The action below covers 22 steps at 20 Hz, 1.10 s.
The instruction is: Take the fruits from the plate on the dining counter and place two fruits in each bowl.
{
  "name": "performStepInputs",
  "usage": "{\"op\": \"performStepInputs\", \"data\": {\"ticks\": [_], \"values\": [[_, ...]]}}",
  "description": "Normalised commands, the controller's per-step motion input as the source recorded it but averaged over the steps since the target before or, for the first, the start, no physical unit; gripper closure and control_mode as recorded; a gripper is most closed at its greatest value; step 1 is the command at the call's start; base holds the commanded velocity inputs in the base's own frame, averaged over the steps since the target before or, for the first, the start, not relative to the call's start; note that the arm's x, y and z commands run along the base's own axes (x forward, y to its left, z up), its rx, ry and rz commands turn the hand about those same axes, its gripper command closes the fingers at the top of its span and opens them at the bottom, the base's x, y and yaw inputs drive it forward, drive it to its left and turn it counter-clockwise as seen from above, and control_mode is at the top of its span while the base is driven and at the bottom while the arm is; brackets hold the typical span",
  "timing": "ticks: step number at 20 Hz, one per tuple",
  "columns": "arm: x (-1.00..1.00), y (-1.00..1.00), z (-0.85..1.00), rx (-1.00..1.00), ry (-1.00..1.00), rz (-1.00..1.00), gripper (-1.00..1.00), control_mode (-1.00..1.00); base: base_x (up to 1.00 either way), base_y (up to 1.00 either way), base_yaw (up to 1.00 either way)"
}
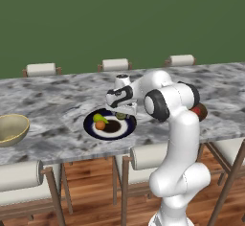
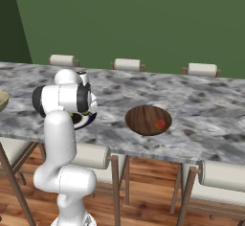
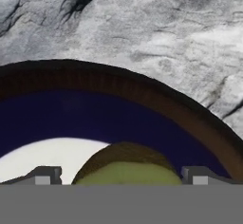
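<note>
The gripper (image 3: 121,180) stands wide open astride the olive-green fruit (image 3: 126,166) on the plate (image 3: 142,118); small, round, likely slippery, it wants a grip across its middle.

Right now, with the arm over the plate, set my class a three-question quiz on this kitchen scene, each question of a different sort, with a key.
1. True or false: the gripper is open, its fingertips either side of the olive-green fruit.
2. Which bowl already holds a fruit? A) the tan bowl B) the dark brown bowl
3. Fill in: counting the olive-green one, the plate on the dining counter holds ___ fruits, among them an orange fruit and a yellow-green fruit.

Key: 1 true; 2 B, an orange-red fruit lies in it; 3 three.
</note>
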Motion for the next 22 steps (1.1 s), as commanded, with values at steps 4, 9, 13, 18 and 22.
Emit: {"op": "performStepInputs", "data": {"ticks": [4,9,13,18,22], "values": [[0.14,0.00,-0.17,0.00,0.02,0.00,-1.00,-1.00,0.00,0.00,0.00],[0.06,0.00,-0.06,0.00,0.00,0.00,-1.00,-1.00,0.00,0.00,0.00],[0.00,0.00,0.00,0.00,0.00,0.00,-1.00,-1.00,0.00,0.00,0.00],[0.00,0.00,0.00,0.00,0.00,0.00,1.00,-1.00,0.00,0.00,0.00],[0.00,0.00,0.00,0.00,0.00,0.00,1.00,-1.00,0.00,0.00,0.00]]}}
